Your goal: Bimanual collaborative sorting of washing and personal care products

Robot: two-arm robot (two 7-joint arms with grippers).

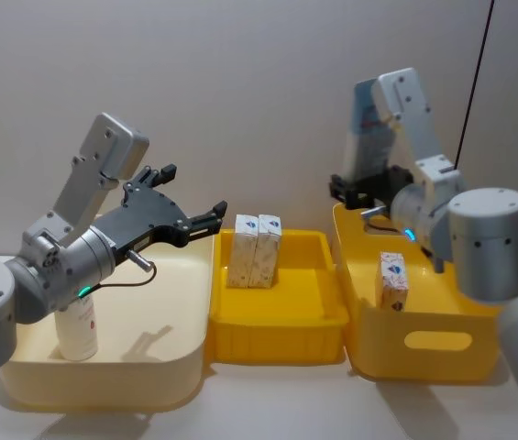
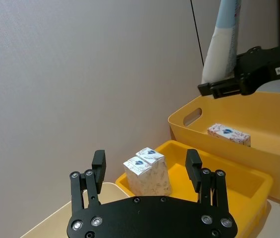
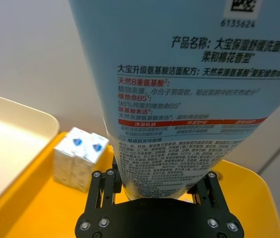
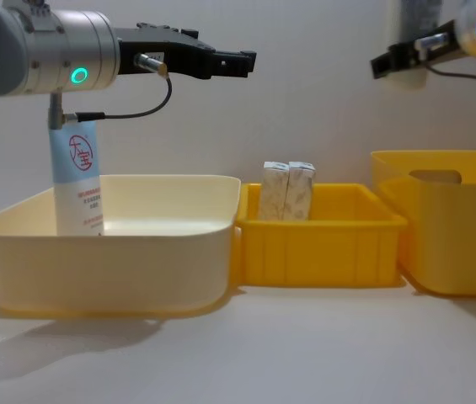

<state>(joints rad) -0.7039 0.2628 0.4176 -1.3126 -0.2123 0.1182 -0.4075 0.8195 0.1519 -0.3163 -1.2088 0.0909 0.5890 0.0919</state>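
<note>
On the tall light-blue squeeze tube (image 3: 189, 94) in the right wrist view we read a code square with "6135624", then "产品名称:大宝保湿舒缓洗面奶 柔和棉花香型", "大宝升级氨基酸洁面配方" and red lines such as "天然8重氨基酸" and "维他命B5"; the smaller print below is too fine to read. On the black right gripper (image 2: 251, 77) a white sticker reads "176-16". The light-blue tube standing in the cream plastic bin (image 4: 76, 181) bears a red circled "大宝".

A light-blue squeeze tube (image 4: 77, 177) marked with a red circle and white base is seen in the cream bin (image 4: 111, 252). Two cream cartons (image 1: 256, 250) with faint patterns and blue emblems are shown in the yellow tray (image 1: 277, 316). Black hands (image 1: 185, 215) are seen; blue and red print is borne by the held tube (image 3: 189, 94).
</note>
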